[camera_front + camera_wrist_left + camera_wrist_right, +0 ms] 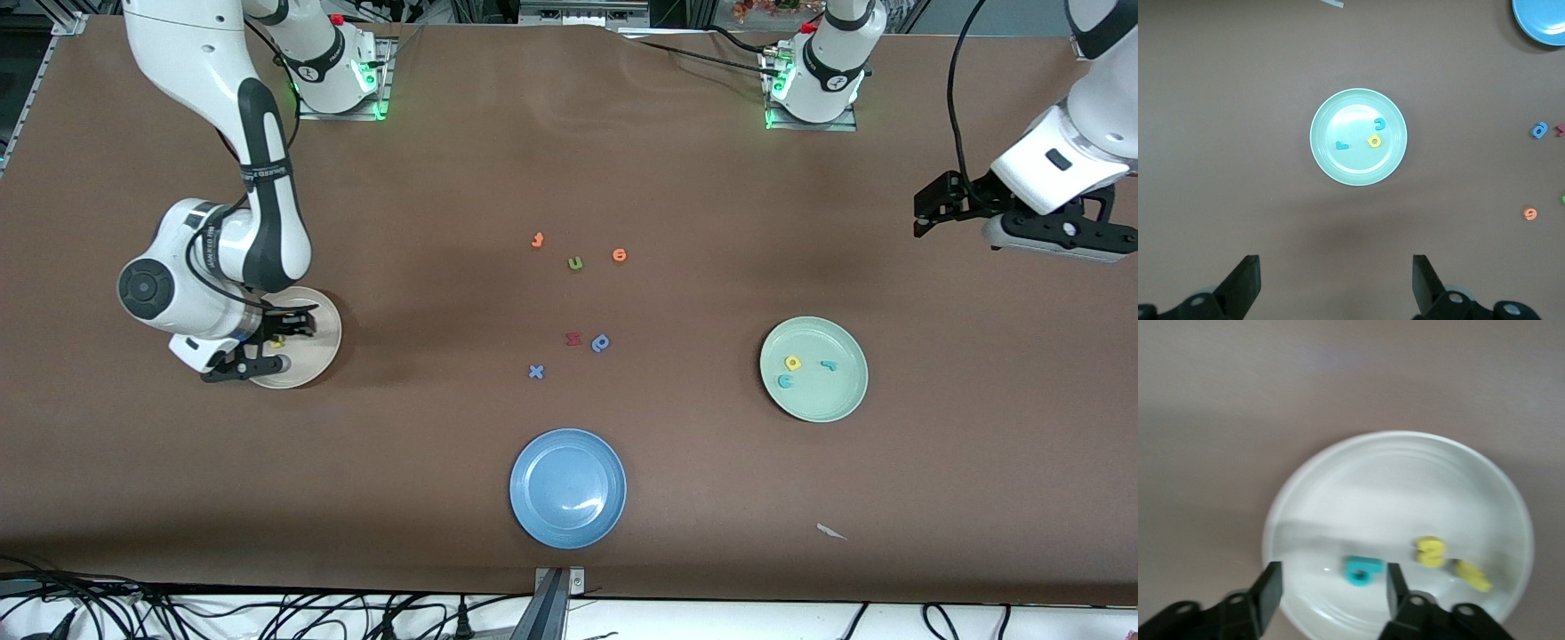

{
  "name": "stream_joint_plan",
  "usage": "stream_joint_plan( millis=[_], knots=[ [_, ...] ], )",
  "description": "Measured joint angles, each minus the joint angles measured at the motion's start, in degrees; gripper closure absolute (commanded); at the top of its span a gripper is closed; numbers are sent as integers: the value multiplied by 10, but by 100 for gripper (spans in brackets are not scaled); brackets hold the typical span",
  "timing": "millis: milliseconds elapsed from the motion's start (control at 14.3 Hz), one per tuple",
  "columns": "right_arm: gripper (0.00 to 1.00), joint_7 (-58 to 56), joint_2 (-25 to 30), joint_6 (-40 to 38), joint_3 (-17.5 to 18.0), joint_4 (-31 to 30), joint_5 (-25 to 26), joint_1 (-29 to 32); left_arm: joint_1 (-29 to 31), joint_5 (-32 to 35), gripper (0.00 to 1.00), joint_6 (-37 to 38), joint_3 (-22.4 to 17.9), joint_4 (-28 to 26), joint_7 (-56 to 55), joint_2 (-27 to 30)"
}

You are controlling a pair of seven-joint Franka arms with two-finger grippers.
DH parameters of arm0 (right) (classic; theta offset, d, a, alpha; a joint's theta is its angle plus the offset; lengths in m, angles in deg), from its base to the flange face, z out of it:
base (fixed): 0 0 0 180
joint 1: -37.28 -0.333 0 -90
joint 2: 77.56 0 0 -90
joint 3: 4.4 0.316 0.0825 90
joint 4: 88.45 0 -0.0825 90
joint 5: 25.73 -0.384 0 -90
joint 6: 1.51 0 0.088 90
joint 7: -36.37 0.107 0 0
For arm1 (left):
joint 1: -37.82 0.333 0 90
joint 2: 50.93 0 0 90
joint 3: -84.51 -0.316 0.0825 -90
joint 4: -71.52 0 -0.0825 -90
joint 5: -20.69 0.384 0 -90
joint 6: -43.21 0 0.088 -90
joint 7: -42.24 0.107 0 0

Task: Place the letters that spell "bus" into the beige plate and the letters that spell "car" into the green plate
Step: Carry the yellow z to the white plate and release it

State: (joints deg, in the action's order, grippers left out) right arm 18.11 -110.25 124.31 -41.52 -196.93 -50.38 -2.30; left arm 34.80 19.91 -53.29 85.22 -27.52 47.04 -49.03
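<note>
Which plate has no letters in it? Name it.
The blue plate, nearest the front camera, holds nothing. The green plate holds three letters, and the beige plate under the right hand holds three too.

Three plates (813,404) (beige, green, blue), twelve foam letters (574,262), two grippers (267,342)

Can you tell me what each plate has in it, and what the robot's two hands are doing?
Beige plate: teal b and two yellow letters inside.
Green plate: yellow a, teal c and teal r inside.
Blue plate: empty.
Right gripper: open, over the beige plate.
Left gripper: open, waiting in the air.
</note>
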Motion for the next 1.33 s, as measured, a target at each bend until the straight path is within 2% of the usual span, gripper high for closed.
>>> stream_joint_plan(
  millis=[210, 560, 630, 700, 840, 980, 1120, 1331],
  knots=[
    [0, 78, 1, -33, 3, 33, 0, -30, -6, -1, 0, 36, 0, 0, 0, 2],
    [0, 184, 7, -101, 11, 90, 14, -52, -10, -2, 0, 43, 2, 4, 0, 8],
    [0, 212, 17, -106, 32, 92, 42, -43, -10, -2, 0, 43, 2, 4, 0, 9],
    [0, 245, 32, -110, 72, 91, 85, -18, -10, -2, 0, 43, 2, 4, 0, 9],
    [0, 312, 70, -114, 177, 85, 168, 64, -13, -2, 0, 43, 3, 5, 1, 10],
    [0, 325, 115, -116, 258, 74, 198, 157, -17, -2, 0, 43, 3, 5, 1, 10],
    [0, 265, 163, -116, 311, 61, 208, 243, -18, -2, 0, 43, 4, 5, 1, 10],
    [0, 211, 228, -116, 353, 51, 210, 318, -18, -2, 0, 43, 4, 5, 1, 10]
  ],
)
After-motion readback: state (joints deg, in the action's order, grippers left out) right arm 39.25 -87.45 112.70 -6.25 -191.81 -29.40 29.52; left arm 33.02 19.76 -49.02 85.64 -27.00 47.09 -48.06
